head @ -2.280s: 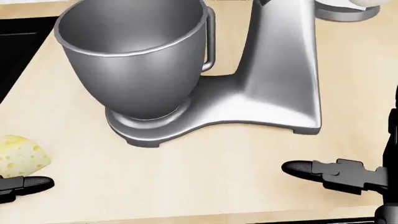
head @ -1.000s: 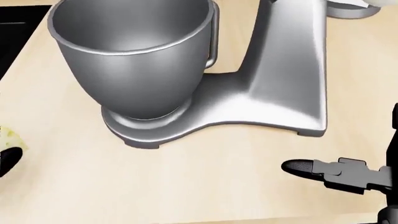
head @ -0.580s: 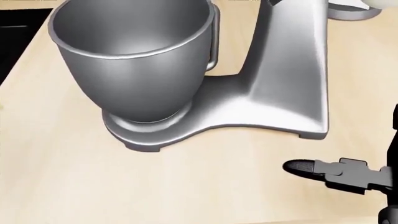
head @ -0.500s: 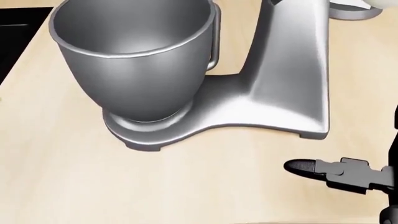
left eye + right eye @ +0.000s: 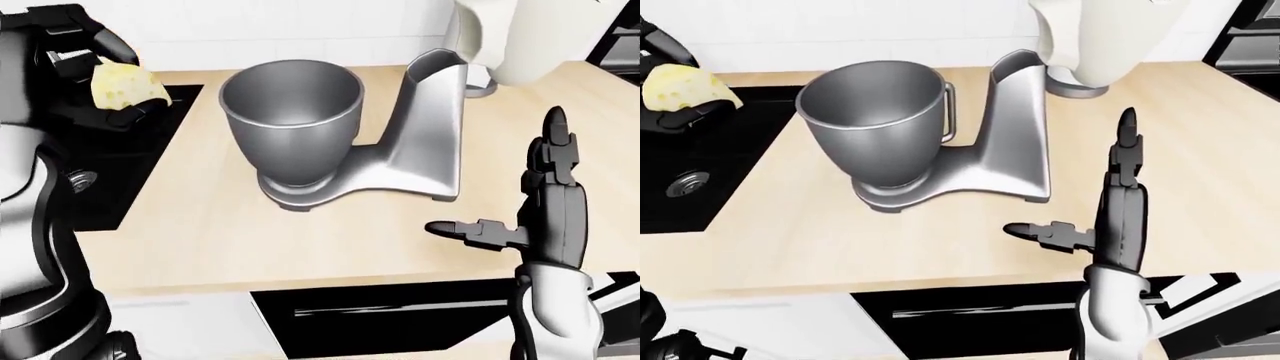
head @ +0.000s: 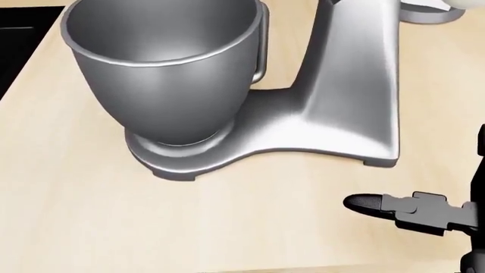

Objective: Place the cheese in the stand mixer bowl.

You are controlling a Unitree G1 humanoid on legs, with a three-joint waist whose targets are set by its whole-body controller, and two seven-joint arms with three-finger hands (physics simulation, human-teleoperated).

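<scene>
The cheese [image 5: 122,87], a pale yellow wedge with holes, is in my left hand [image 5: 116,78], whose black fingers close round it. The hand holds it in the air at the left-eye view's upper left, above the black sink, left of the bowl. The steel mixer bowl [image 5: 292,120] stands upright and empty on the grey stand mixer [image 5: 428,150]. It fills the head view's upper left [image 6: 163,68]. My right hand [image 5: 505,187] is open and empty, fingers pointing up, thumb [image 6: 365,203] pointing left, right of the mixer's foot. Cheese and left hand do not show in the head view.
A black sink [image 5: 710,161] with a drain lies left of the light wooden counter [image 5: 250,232]. A white appliance on a grey base [image 5: 1080,45] stands behind the mixer. The counter's near edge runs along the bottom, with a dark appliance front [image 5: 400,315] below it.
The cheese and my left hand have left the head view at its left edge; the hand now holds the cheese up. The right hand has hardly moved. The head view shifted slightly.
</scene>
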